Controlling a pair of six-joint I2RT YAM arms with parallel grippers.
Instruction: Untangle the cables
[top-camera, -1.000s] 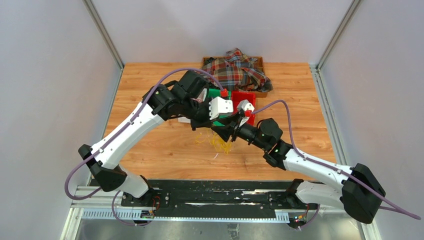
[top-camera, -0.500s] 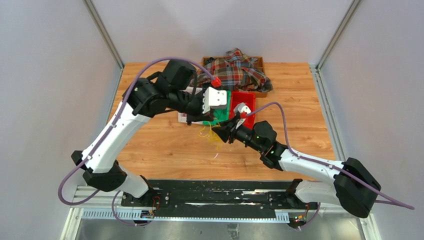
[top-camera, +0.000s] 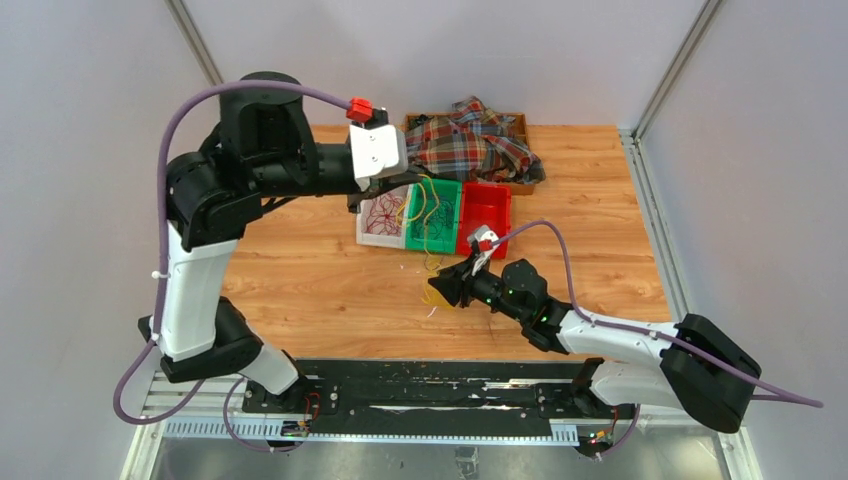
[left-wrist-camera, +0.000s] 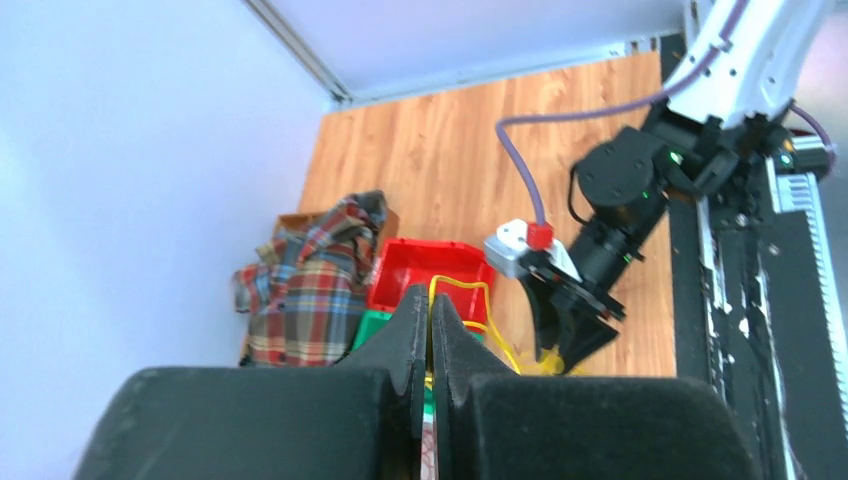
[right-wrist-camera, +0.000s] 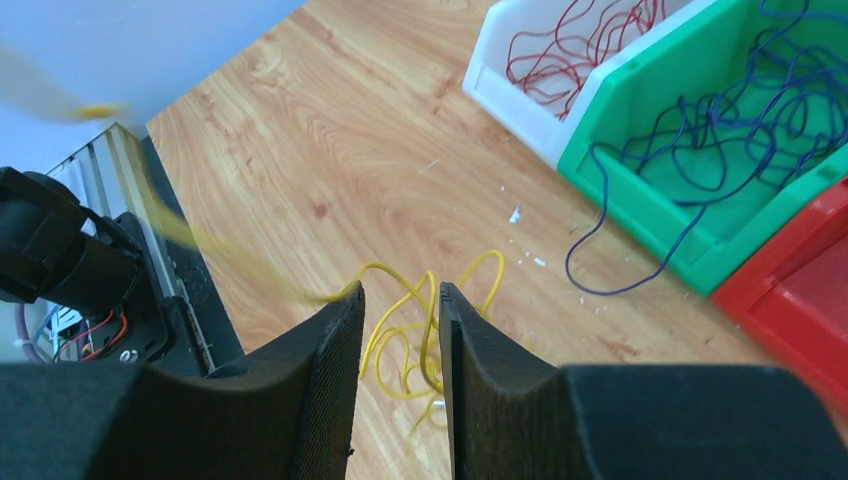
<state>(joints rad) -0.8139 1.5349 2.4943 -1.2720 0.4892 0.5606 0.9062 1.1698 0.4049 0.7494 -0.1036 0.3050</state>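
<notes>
My left gripper (left-wrist-camera: 430, 308) is raised high over the bins (top-camera: 372, 192) and shut on a yellow cable (left-wrist-camera: 470, 290). The cable runs down from it to a loose yellow bundle (top-camera: 436, 293) on the table. My right gripper (right-wrist-camera: 398, 292) is low over that bundle (right-wrist-camera: 415, 345), at the table's middle (top-camera: 447, 288). Its fingers stand a little apart, with yellow strands between them. Red cables (right-wrist-camera: 585, 40) lie in a white bin (right-wrist-camera: 505, 100). Dark blue cables (right-wrist-camera: 730, 130) lie in a green bin (right-wrist-camera: 690, 245), and one strand hangs over its wall onto the table.
The white bin (top-camera: 363, 228), the green bin (top-camera: 447, 190) and a red bin (top-camera: 485, 205) stand side by side behind the bundle. A plaid cloth (top-camera: 470, 140) fills a brown box at the back. Small white flecks lie on the wood near the bundle.
My left arm has risen, drawing the yellow cable up out of the bundle. My right gripper has moved nearer and lower, staying at the bundle.
</notes>
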